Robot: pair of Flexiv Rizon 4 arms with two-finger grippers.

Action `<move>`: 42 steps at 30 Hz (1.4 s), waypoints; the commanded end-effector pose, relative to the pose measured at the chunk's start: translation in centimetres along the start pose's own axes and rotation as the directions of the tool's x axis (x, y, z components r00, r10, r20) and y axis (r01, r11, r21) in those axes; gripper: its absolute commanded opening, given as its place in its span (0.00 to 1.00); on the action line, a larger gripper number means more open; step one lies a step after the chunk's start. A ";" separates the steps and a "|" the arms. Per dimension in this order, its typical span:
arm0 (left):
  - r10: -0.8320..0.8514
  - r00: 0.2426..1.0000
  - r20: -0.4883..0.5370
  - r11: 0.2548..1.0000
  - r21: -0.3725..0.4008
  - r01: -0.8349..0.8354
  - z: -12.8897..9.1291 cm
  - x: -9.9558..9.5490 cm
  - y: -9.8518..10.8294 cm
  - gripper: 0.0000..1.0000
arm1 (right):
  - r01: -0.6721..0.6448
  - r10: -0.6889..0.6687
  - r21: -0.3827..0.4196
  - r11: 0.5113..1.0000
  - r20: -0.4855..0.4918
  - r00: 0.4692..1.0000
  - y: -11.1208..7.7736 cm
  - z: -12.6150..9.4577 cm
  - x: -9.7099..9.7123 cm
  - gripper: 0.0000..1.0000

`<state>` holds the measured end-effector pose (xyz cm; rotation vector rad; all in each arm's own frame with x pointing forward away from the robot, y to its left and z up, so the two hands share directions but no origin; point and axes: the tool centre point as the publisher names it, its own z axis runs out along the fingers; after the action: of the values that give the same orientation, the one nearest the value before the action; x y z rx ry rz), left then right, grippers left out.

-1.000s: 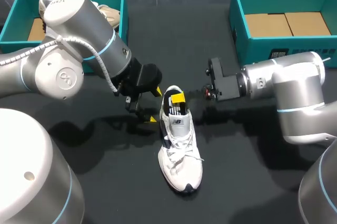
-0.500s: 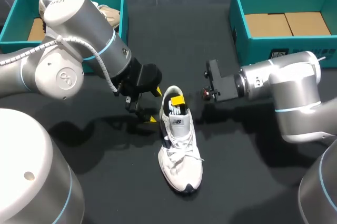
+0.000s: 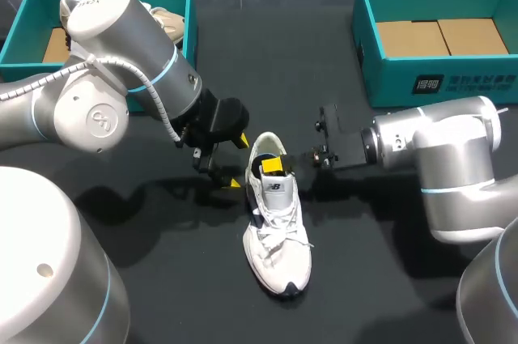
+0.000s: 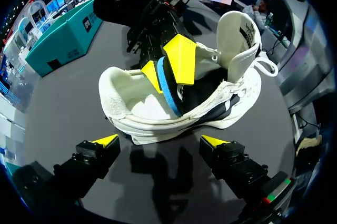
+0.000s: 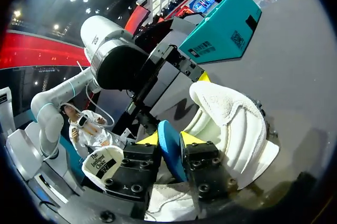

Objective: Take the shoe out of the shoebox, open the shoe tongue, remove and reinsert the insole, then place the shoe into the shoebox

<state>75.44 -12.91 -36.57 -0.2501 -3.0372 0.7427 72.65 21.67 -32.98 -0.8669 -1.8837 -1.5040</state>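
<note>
Right pincer (image 3: 273, 166) comes in from the worktop's right side, across the shoe (image 3: 278, 231), and its tips dip into the heel opening. Its two fingers stand close together and clamp the blue insole (image 5: 167, 151) from both sides; the insole's heel end stands on edge, raised inside the collar, with the rest of it hidden down in the shoe.

The shoe lies on its sole near the middle of the worktop, out of both boxes. Its long axis runs from the heel, toward the far edge, to the toe, toward the near edge. The tongue (image 4: 238, 37) is folded up and forward, so the opening is free.

Left pincer (image 3: 237, 162) hangs just beside the heel on the shoe's left side, fingers wide apart and gripping nothing; from its wrist, the shoe's side lies ahead of the tips, apart from them.

Since the insole must travel along the shoe's length, and the right pincer grips it at the heel end, my judgement is that this arm works the insole while the left, already near the heel, could steady the shoe.
</note>
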 end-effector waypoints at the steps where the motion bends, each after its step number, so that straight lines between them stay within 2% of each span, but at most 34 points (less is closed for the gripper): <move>1: 0.001 1.000 0.000 1.000 -0.001 -0.001 0.1 0.0 0.0 1.00 | 0.021 -0.021 -0.002 1.000 0.035 0.999 0.3 -0.3 0.7 0.45; 16: 0.001 1.000 0.000 1.000 -0.001 -0.001 0.1 0.0 0.0 1.00 | 0.072 -0.071 -0.005 0.997 0.079 0.994 2.4 -1.5 0.6 0.40; 18: 0.001 1.000 0.000 1.000 -0.001 -0.001 0.1 0.0 0.0 1.00 | 0.072 -0.072 -0.007 0.997 0.079 0.994 2.6 -1.6 0.5 0.31; 20: 0.001 1.000 0.000 1.000 -0.001 -0.001 0.1 0.0 0.0 1.00 | 0.069 -0.068 -0.009 0.998 0.075 0.995 2.8 -1.6 0.2 0.06; 21: 0.001 1.000 0.000 1.000 -0.001 -0.001 0.1 0.0 0.0 1.00 | 0.066 -0.065 -0.009 0.998 0.072 0.995 2.8 -1.5 0.0 0.00; 30: 0.001 1.000 0.000 1.000 -0.001 -0.001 0.1 0.0 0.0 1.00 | 0.001 -0.002 0.007 1.000 0.073 0.997 1.6 -0.8 -1.3 0.00; 36: 0.001 1.000 0.000 1.000 -0.001 -0.001 0.1 0.0 0.0 1.00 | -0.053 0.051 0.015 0.998 0.074 0.996 0.0 -0.4 -1.4 0.00; 40: 0.001 1.000 0.000 1.000 -0.001 -0.001 0.1 0.0 0.0 1.00 | -0.055 0.054 0.006 0.998 0.085 0.995 -0.3 -0.4 -1.2 0.00; 41: 0.001 1.000 0.000 1.000 -0.001 -0.001 0.1 0.0 0.0 1.00 | -0.047 0.047 0.003 0.999 0.087 0.995 -0.3 -0.4 -1.1 0.18; 42: 0.001 1.000 0.000 1.000 -0.001 -0.001 0.1 0.0 0.0 1.00 | -0.039 0.039 0.001 0.999 0.089 0.995 -0.2 -0.5 -0.9 0.31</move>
<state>75.44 -12.91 -36.57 -0.2501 -3.0372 0.7427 73.76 20.89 -33.67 -0.9684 -1.9168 -1.4467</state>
